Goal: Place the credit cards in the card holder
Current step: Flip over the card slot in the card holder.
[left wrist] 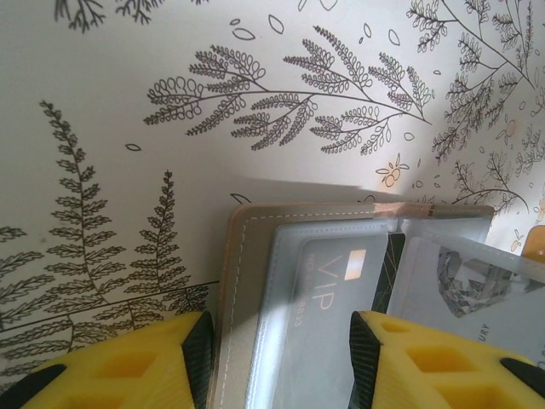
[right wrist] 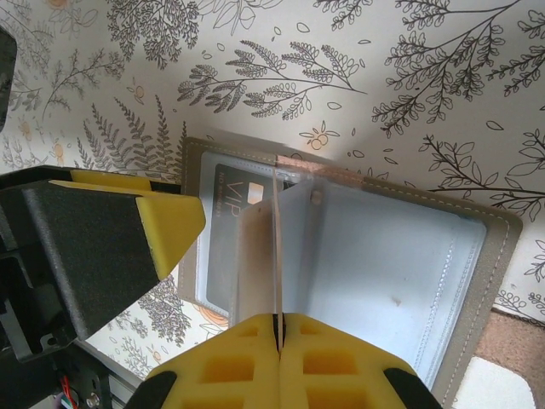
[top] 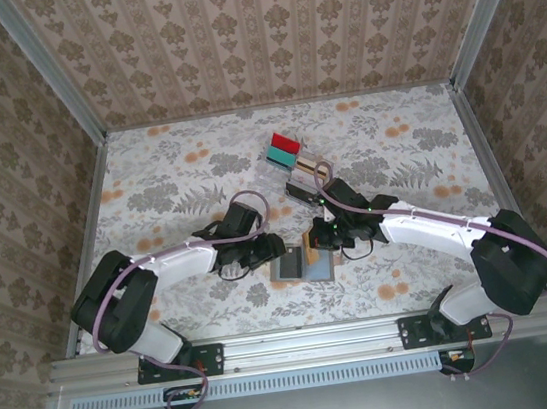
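Right gripper: jaws fully closed, pinching a clear sleeve leaf of the card holder by its near edge. The leaf stood on edge, lifted off the panels.

Left gripper: jaws apart, nothing clamped. Its yellow fingers straddled the left panel of the card holder from the near side. I could not tell whether the pads touched the panel.

Card holder lay unfolded and flat on the floral table, near the front edge, between the two grippers. Stitched grey-brown border, clear pockets on both panels. A dark VIP card sat in the left panel's pocket, print facing up. The right panel's pocket looked pale and glossy; contents not legible.

Top view: left gripper and right gripper stood apart over the card holder. Well behind it stood a clear rack with a red card, a teal card and a tan card.
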### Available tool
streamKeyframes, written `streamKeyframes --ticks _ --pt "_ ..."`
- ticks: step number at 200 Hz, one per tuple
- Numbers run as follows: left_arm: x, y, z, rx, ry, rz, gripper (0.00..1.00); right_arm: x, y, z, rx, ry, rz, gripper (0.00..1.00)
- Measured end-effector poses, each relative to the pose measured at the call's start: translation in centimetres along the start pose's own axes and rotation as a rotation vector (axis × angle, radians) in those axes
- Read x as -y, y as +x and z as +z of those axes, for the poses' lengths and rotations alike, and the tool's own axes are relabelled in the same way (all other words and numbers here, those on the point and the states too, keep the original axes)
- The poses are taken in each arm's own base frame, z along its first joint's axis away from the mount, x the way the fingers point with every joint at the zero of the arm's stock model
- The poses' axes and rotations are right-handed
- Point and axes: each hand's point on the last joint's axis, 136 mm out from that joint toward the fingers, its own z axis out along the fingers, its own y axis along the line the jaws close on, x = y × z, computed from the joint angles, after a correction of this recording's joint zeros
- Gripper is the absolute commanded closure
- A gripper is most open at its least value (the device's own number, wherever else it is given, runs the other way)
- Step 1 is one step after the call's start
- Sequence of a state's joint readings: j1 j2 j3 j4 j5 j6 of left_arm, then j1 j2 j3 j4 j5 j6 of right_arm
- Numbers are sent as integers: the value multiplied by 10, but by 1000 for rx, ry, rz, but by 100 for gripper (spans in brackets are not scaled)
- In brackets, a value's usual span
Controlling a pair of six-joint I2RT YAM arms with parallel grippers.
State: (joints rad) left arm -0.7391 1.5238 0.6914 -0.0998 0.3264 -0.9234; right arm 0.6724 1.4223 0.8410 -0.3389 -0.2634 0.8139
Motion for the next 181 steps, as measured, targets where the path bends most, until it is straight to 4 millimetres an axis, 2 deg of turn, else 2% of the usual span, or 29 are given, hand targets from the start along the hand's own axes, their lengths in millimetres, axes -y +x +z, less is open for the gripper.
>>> streamKeyframes --ticks 47,138,156,181 --pt "1 -1 0 2 0 0 48 0 0 0 1 1 0 97" --pt "0 -2 -1 7 -5 0 51 -2 -2 5 -3 -13 17 98" --pt "0 -2 -2 11 -7 0 48 3 -2 4 3 16 22 99" --pt "-3 -3 -7 26 -27 -5 42 20 -4 -3 32 105 33 100"
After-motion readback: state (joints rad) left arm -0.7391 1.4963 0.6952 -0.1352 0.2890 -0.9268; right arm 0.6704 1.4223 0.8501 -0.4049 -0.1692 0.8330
